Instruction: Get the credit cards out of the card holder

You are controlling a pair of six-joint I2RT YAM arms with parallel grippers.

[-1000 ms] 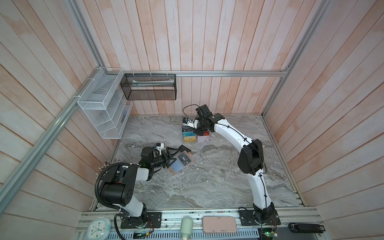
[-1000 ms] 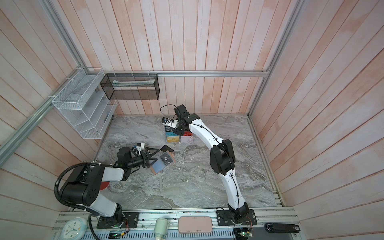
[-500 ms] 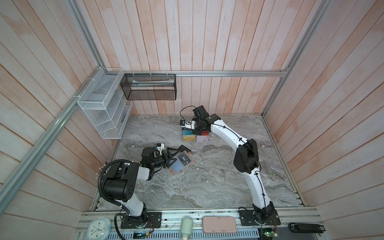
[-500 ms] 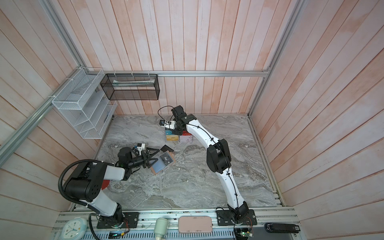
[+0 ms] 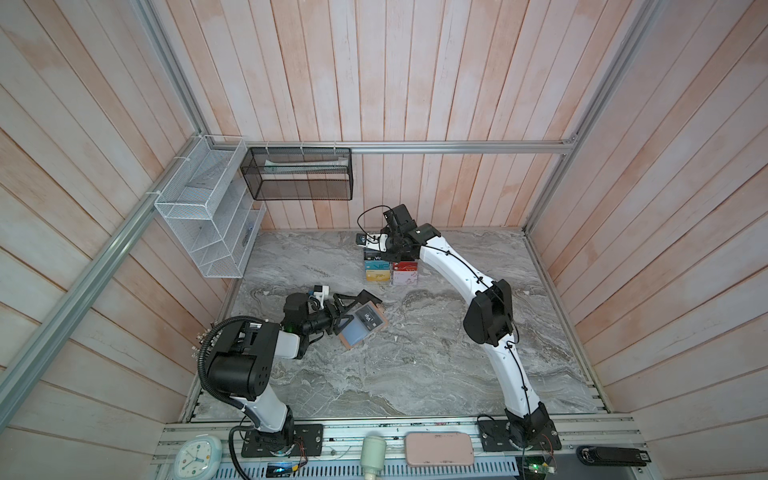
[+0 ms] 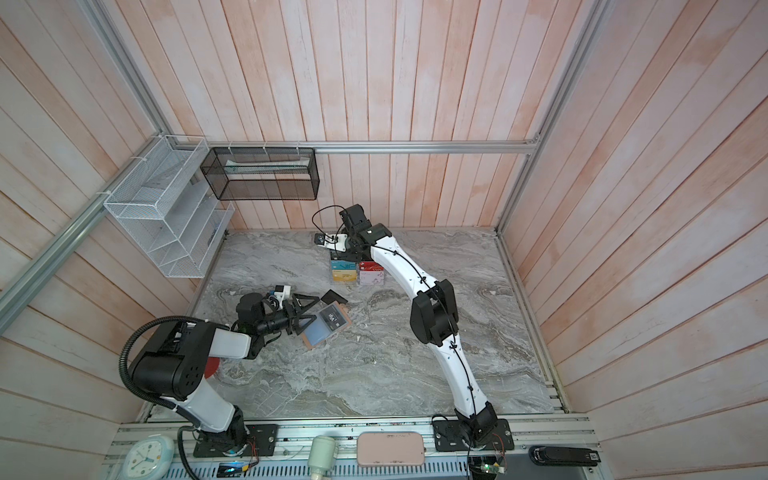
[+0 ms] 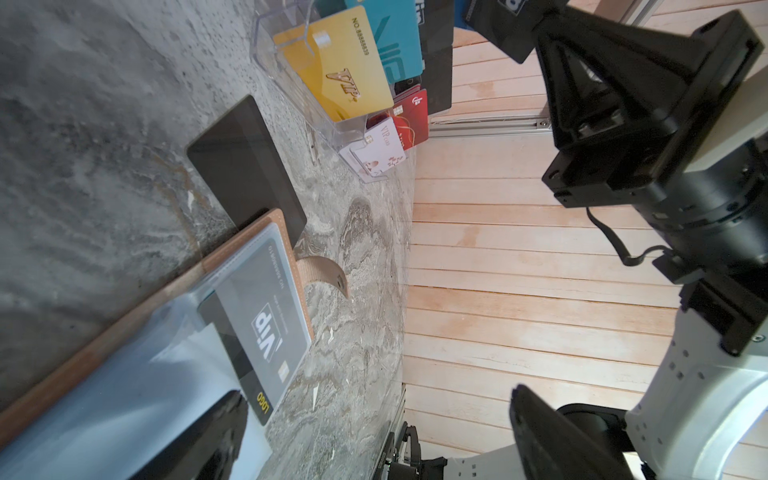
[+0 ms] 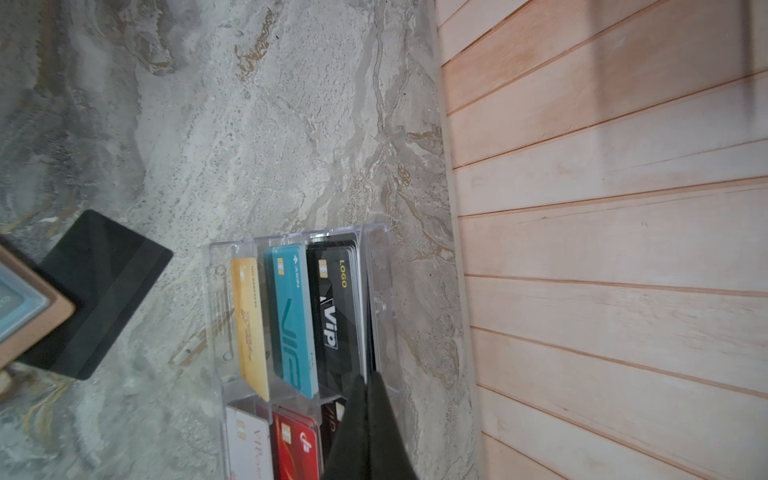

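"Vip", "LOGO" on black card (image 7: pixel 266 332)

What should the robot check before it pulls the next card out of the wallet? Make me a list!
1. Tan leather-look bifold card holder lies open on the grey marble table: ok.
2. Left end effector open at the holder's edge: ok.
3. Right end effector out of the way: ok, shut at the clear acrylic card rack.
4. Black card with white Vip lettering reachable: ok, in the holder's clear pocket.
5. Plain black card free on the table: not ok, the holder's corner overlaps it.
6. Another card behind the Vip card: cannot tell.
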